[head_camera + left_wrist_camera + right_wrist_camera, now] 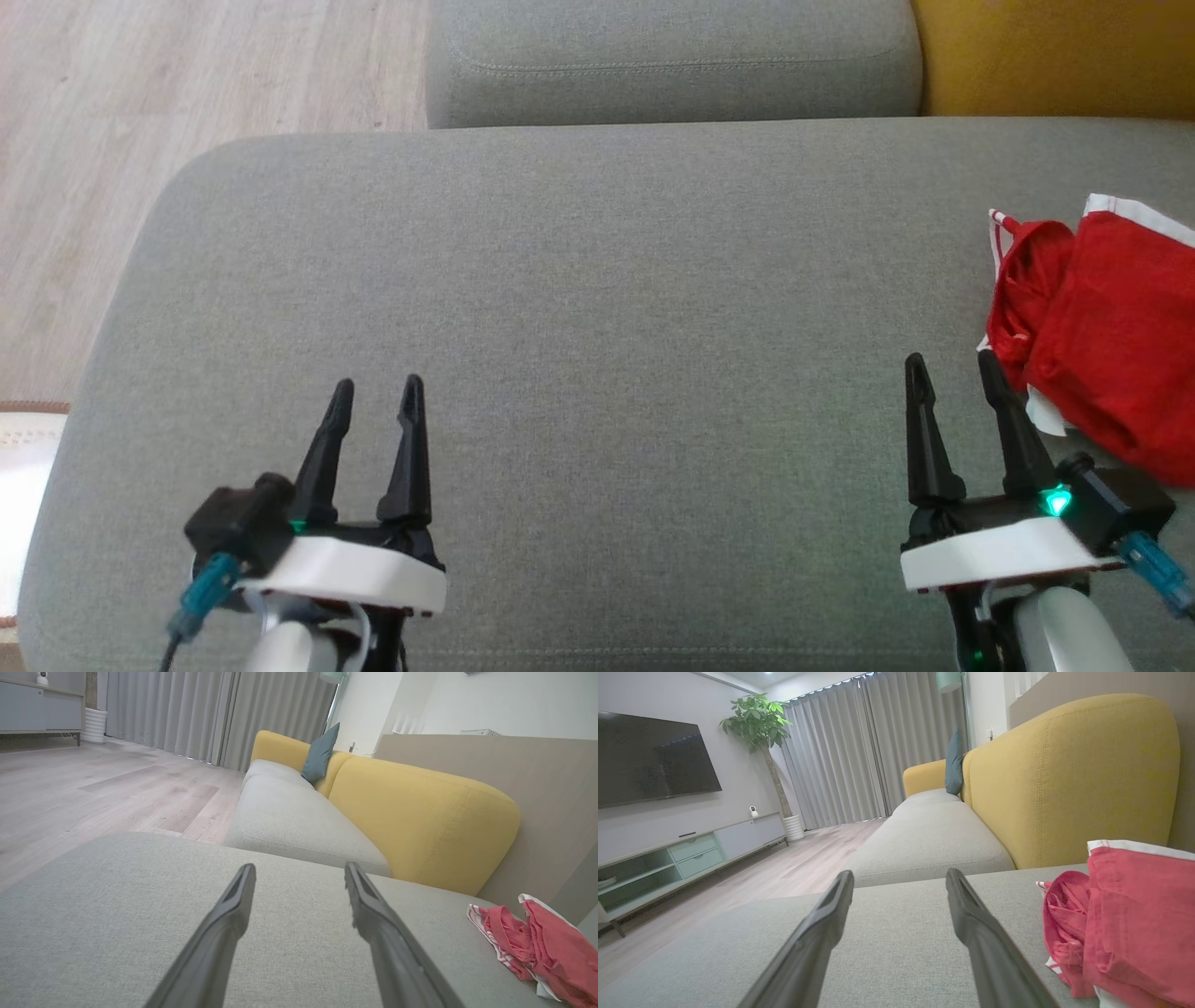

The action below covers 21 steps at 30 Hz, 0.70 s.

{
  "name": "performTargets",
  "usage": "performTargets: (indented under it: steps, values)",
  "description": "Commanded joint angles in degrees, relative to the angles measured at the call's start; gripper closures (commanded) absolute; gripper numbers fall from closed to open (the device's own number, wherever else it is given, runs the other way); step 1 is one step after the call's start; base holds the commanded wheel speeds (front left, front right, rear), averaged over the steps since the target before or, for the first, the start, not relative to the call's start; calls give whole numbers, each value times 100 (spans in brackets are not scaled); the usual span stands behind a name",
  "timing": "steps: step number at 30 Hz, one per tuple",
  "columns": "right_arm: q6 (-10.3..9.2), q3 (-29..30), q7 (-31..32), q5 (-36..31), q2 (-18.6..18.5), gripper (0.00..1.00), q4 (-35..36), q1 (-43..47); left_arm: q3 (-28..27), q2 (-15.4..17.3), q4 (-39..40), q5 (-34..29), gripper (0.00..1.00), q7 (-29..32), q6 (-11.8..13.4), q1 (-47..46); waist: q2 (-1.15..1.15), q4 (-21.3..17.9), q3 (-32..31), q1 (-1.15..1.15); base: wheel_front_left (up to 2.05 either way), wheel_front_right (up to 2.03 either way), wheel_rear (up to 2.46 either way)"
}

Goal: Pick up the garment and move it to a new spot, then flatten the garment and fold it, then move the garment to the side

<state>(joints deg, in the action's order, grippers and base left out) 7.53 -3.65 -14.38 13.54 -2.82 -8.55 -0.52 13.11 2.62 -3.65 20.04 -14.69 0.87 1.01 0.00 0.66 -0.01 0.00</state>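
The garment (1097,336) is a crumpled red piece with white trim, lying at the right edge of the grey sofa cushion (597,308). It also lies low on the right as the garment (537,947) in the left wrist view and as the garment (1125,924) in the right wrist view. My right gripper (952,369) stands open just left of it, its right fingertip close to the cloth, nothing between the fingers. At the cushion's front left, far from the cloth, my left gripper (376,387) is open and empty too.
A second grey seat cushion (672,61) adjoins the far side, with a yellow backrest (1055,56) at the far right. Wooden floor (103,168) lies to the left. A teal pillow (320,753), grey curtains, a TV cabinet (686,854) and a potted plant stand farther off.
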Motion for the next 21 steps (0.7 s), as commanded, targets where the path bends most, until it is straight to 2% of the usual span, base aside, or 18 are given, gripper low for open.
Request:
performTargets:
  steps: [1, 7, 16, 17, 21]
  values:
    - [-4, -137, -62, 17, -6, 0, 219, -131, -225, 26, 234, 42, 0, -31, -41, -182, 0, -3, 1, 0, 0, 0, 0]
    - [-4, -148, -62, 32, -6, 0, 234, -133, -244, 26, 249, 180, 0, -31, -150, -155, 0, -26, 3, 0, 0, 0, 0]
    - [-4, -162, -62, 39, -6, 0, 228, -123, -251, 26, 303, 256, 0, -31, -140, -138, 0, -35, -9, 0, 0, 0, 0]
    - [0, -9, 0, 8, 1, 100, 19, 0, -60, 0, 81, 243, 100, 0, -137, 8, 0, -36, -9, 0, 0, 0, 0]
    - [0, -14, 11, 50, 5, 100, -241, 68, -52, -10, -180, 286, 100, 10, -139, 88, 0, -36, -9, 0, 0, 0, 0]
